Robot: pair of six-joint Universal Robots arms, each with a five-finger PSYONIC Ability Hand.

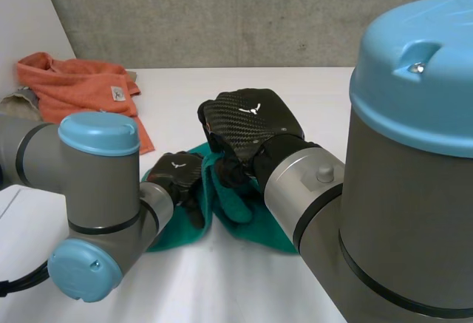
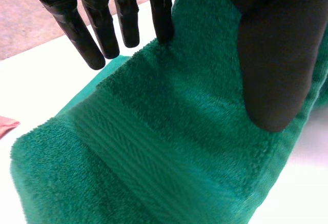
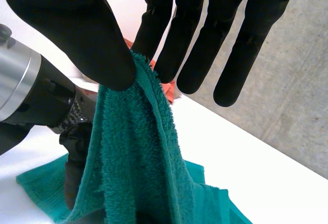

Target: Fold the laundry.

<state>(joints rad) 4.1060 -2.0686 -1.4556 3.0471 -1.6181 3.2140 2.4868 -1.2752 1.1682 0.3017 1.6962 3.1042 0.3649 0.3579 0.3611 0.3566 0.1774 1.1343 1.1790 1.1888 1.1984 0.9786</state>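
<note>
Head view: our own arms cover much of the green towel [image 1: 230,208], which lies on the white table [image 1: 222,286] between them, so we cannot make out its full outline. The right hand [image 1: 251,125] is raised above it. In the right wrist view that hand [image 3: 66,21] pinches a lifted ridge of the towel [image 3: 133,157] between thumb and one finger, the other fingers straight. In the left wrist view the left hand [image 2: 97,29] is spread, fingers straight, one fingertip touching the towel [image 2: 154,147]; we cannot tell whether its thumb presses down. The cloth is looped terry with a flat herringbone band [image 2: 128,157]. A crumpled orange towel [image 1: 81,90] sits well apart.
</note>
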